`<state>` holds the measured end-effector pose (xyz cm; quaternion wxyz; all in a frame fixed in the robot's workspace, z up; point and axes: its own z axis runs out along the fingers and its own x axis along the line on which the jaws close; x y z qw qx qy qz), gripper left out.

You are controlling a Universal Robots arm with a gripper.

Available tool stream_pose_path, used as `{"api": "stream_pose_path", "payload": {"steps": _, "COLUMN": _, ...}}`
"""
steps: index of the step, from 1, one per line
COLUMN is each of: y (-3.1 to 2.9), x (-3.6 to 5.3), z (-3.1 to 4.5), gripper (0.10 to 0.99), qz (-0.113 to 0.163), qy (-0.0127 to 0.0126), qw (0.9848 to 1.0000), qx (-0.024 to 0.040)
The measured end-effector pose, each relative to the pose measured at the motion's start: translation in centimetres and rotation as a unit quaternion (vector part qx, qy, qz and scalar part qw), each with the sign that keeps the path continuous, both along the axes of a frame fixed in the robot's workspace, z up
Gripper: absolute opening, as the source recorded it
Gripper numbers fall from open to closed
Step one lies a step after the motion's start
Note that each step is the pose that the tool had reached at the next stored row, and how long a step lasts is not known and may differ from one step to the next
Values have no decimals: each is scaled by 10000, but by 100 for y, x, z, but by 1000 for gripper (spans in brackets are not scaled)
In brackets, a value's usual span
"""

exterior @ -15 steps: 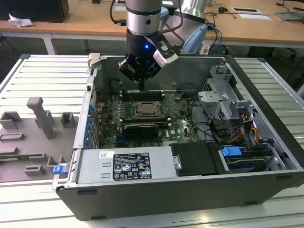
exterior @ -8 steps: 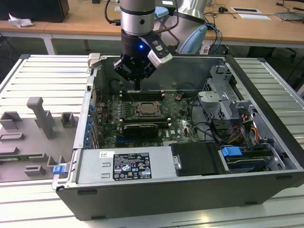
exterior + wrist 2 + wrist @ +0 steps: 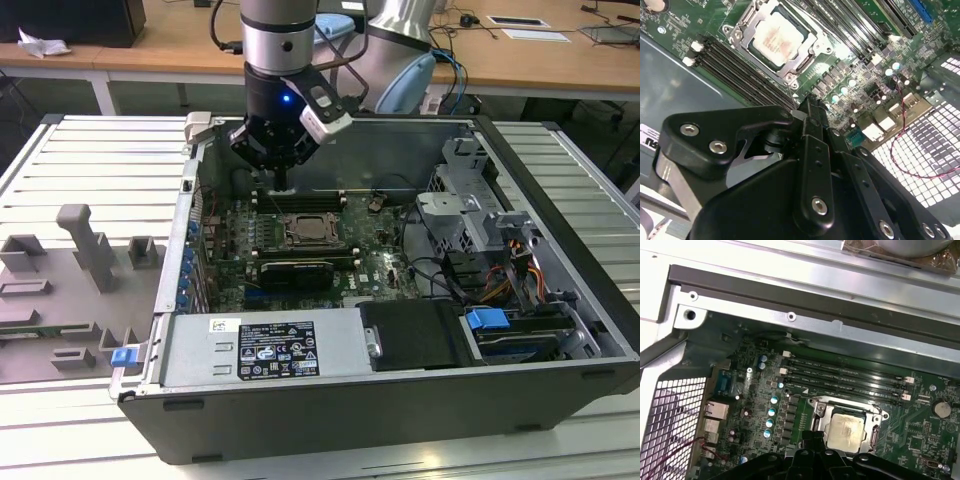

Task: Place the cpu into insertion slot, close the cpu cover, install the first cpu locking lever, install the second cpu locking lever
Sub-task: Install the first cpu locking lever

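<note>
My black gripper (image 3: 283, 183) hangs pinched shut and empty over the black memory slots (image 3: 740, 70), right beside the small square silvery-grey cpu (image 3: 774, 40) seated on the green motherboard (image 3: 695, 22) inside its thin silvery metal cover (image 3: 807, 59), so a skewed descent could, I reckon, scrape those slots.

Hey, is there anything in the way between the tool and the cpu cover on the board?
Nothing visible does. In the second wrist view the tool hangs over the motherboard just beside the socket, and the space between it and the cpu cover is open. The cover lies flat around the cpu.
</note>
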<state>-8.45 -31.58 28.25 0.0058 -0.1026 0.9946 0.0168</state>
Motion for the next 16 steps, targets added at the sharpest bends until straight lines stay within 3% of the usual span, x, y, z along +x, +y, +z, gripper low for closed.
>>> {"api": "stream_pose_path", "payload": {"steps": 5, "y": 0, "x": -141, "z": -21, "gripper": 106, "qz": -1, "qy": 0, "qw": 10000, "qx": 0}}
{"api": "stream_pose_path", "payload": {"steps": 8, "y": 1, "x": -293, "z": -53, "gripper": 106, "qz": -7, "qy": -1, "qw": 10000, "qx": 2}}
{"api": "stream_pose_path", "payload": {"steps": 16, "y": 23, "x": -338, "z": -191, "gripper": 106, "qz": -67, "qy": 0, "qw": 10000, "qx": 2}}
